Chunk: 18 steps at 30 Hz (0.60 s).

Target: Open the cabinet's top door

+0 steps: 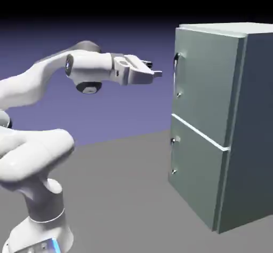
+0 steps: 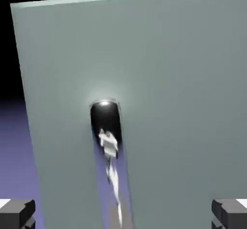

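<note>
Cabinet point(image 1: 234, 124): smooth matt grey-green panels, painted-metal look, paler edges. Top door point(image 2: 169, 102): flat, satin, soft glare at 12 o'clock of the handle point(image 2: 106, 119), which is glossy black and mirror-like. Arm point(image 1: 37, 156): smooth white semi-gloss plastic. Fingertips point(image 2: 17, 212): dull grey.

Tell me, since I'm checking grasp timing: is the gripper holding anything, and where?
Nothing is held: the gripper is open, short of the top door handle.
</note>
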### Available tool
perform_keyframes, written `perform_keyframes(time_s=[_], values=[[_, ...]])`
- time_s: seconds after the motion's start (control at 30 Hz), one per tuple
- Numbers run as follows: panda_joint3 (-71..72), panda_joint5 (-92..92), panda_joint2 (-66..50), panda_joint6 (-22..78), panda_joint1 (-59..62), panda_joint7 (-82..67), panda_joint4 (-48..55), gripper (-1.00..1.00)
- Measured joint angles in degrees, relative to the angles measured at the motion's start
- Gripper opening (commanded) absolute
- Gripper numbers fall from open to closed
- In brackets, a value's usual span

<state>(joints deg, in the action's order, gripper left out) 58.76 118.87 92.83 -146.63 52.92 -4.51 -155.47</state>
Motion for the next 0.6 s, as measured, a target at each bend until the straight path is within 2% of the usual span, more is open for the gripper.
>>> perform_keyframes(time_s=[0.27,0.4,0.43,0.5,0.6], values=[[7.98,16.14,8.17,3.72,7.28,-6.38,0.75,0.0],[9.09,20.24,7.84,5.81,15.49,-6.93,6.55,0.0],[9.34,21.12,7.76,6.26,17.26,-7.06,7.8,-1.0],[9.34,21.13,7.76,6.27,17.26,-7.06,7.81,-1.0],[6.8,23.41,8.16,13.72,13.74,-11.94,1.67,-1.0]])
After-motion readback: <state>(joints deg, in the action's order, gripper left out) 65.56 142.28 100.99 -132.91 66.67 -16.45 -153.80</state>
